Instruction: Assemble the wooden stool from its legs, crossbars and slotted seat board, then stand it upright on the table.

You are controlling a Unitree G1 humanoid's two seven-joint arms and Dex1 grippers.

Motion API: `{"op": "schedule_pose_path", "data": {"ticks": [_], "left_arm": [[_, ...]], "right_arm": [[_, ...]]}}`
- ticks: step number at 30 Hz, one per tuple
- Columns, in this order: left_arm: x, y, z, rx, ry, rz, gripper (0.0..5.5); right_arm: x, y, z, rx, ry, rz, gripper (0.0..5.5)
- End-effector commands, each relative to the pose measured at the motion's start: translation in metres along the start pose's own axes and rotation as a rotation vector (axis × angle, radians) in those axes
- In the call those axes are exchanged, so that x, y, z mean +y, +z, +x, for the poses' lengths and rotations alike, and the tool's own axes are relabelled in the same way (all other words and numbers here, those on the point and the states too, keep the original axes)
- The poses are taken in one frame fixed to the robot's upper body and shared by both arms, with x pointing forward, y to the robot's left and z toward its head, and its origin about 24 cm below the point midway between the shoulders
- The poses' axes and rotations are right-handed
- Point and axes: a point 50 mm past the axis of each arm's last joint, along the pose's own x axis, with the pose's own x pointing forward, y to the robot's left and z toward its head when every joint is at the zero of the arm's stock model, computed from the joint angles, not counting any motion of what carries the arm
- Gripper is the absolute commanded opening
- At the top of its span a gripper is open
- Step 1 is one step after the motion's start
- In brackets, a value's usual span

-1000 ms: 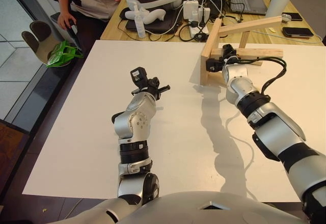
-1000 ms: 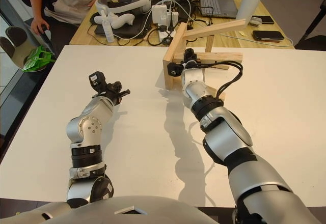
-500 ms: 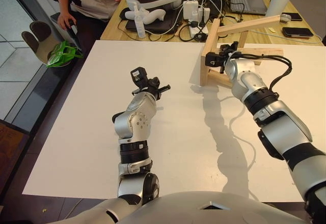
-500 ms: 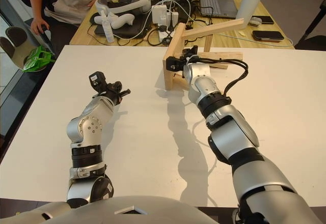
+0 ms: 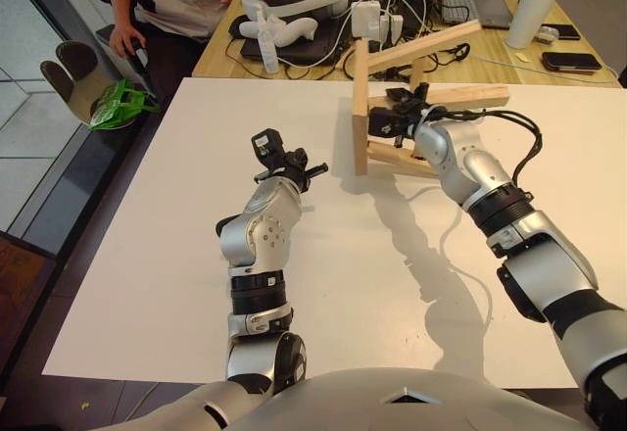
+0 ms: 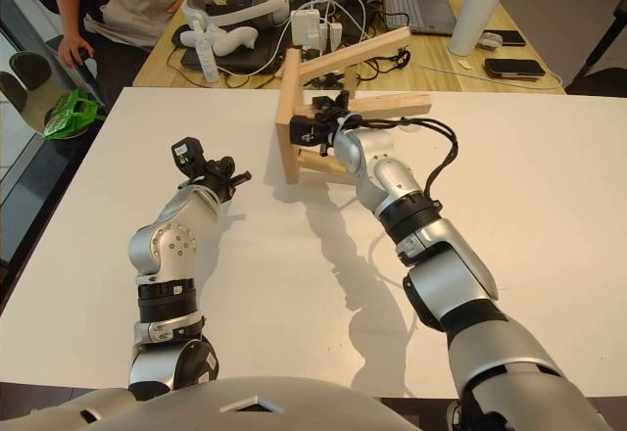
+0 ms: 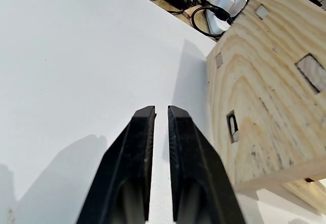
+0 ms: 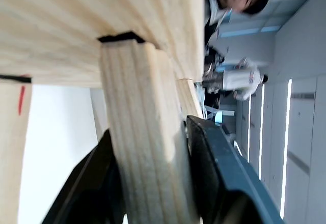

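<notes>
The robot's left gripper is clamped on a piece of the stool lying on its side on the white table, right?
No, the right gripper is clamped on it, as the right wrist view shows. The stool does lie on its side on the white table.

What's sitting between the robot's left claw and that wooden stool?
Nothing: just bare white table between left gripper and stool, clearest in the left wrist view.

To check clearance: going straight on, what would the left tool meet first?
Probably nothing soon: the left tool points over bare table, passing just beside the seat board; depth unclear.
</notes>
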Motion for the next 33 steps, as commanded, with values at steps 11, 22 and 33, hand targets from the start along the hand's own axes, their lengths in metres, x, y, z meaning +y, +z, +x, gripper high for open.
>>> {"op": "schedule_pose_path", "data": {"ticks": [11,22,33], "left_arm": [[-0.003,-0.009,0.0,0.035,-0.009,-0.016,0.45],[-0.002,-0.007,0.0,0.021,0.001,-0.02,0.45],[0.001,0.01,-0.01,-0.119,0.002,0.008,0.45]], "right_arm": [[0.018,0.003,-0.017,-0.132,0.057,0.371,1.5],[0.007,0.012,-0.02,-0.182,-0.001,0.661,1.5],[0.002,0.007,-0.022,-0.134,-0.047,0.857,1.5]]}}
